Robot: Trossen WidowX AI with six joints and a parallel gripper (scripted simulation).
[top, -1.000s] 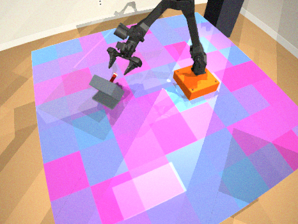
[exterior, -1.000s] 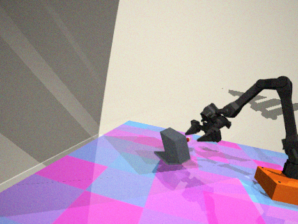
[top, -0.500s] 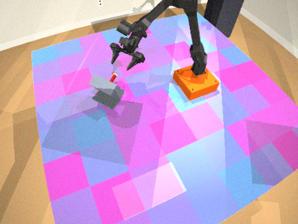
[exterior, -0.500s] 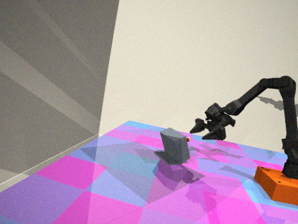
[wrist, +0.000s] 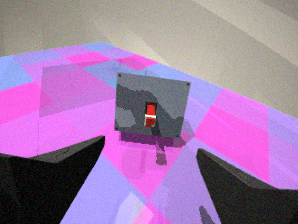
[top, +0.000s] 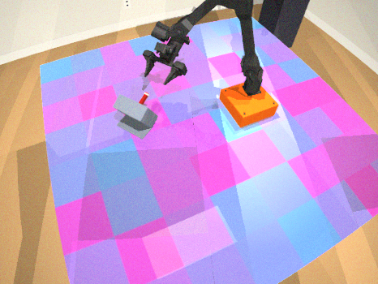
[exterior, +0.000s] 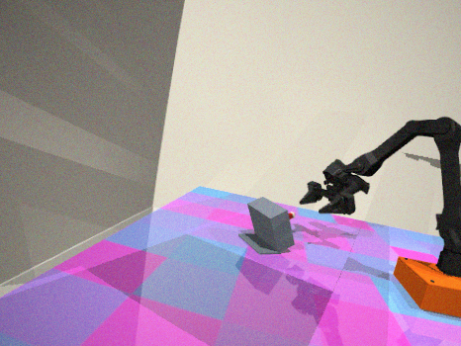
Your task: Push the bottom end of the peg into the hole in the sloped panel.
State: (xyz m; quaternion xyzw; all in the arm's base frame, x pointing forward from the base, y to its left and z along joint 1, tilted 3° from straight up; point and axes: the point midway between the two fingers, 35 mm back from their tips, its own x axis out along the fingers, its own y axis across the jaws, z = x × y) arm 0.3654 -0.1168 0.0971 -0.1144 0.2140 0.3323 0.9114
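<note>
The red peg [top: 143,98] [exterior: 291,216] [wrist: 150,120] with a white band near its outer end sticks out of the dark hole in the face of the grey sloped panel [top: 131,108] [exterior: 269,224] [wrist: 167,95]. Its inner end is hidden in the hole, so its depth cannot be told. My gripper [top: 156,81] [exterior: 311,209] [wrist: 151,146] is wide open and empty. It stands back from the peg on the robot's side, apart from it and from the panel. In the wrist view the peg shows beyond the gap between the fingers.
The orange base [top: 247,106] [exterior: 435,292] of the arm stands on the patchwork table top [top: 174,178] [exterior: 183,267], to the right of the panel in the top and exterior views. A dark pillar [top: 284,20] stands behind the base in the top view.
</note>
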